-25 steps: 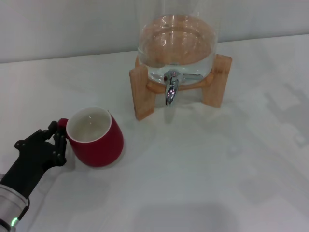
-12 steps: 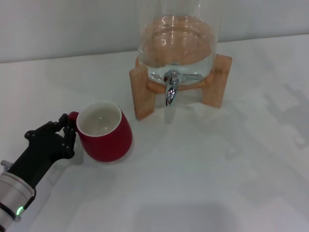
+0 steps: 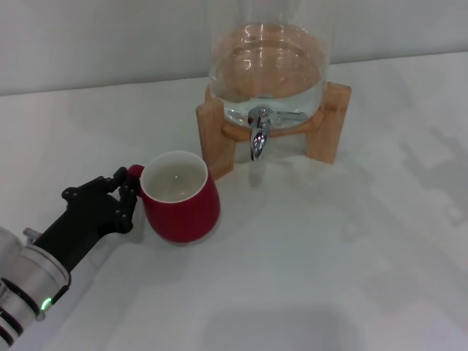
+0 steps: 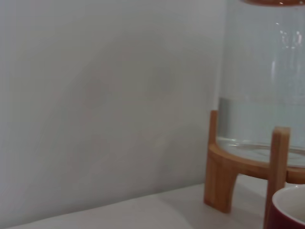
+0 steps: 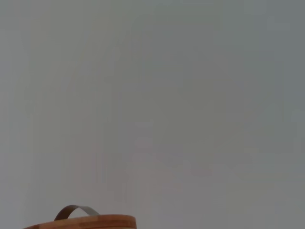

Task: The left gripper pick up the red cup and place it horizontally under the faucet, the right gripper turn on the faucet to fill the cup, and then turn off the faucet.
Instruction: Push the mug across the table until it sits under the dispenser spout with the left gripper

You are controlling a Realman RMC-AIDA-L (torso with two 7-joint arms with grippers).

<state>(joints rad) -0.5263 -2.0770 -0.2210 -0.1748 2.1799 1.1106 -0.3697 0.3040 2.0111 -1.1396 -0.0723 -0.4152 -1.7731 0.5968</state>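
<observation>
The red cup (image 3: 183, 201) stands upright on the white table, white inside, in front of and to the left of the faucet. My left gripper (image 3: 126, 191) is shut on the cup's small red handle at the cup's left side. The chrome faucet (image 3: 259, 134) projects from the clear glass dispenser (image 3: 267, 62) on its wooden stand (image 3: 216, 146); the cup is not under the spout. In the left wrist view the cup's rim (image 4: 289, 210) shows beside the stand (image 4: 220, 179). My right gripper is out of view.
The white table (image 3: 329, 256) spreads to the right and front of the cup. A pale wall stands behind the dispenser. The right wrist view shows only the wall and the dispenser's wooden lid (image 5: 86, 222).
My left gripper has carried the red cup to the right and a little farther back, toward the wooden stand and the faucet. The dispenser has not moved.
</observation>
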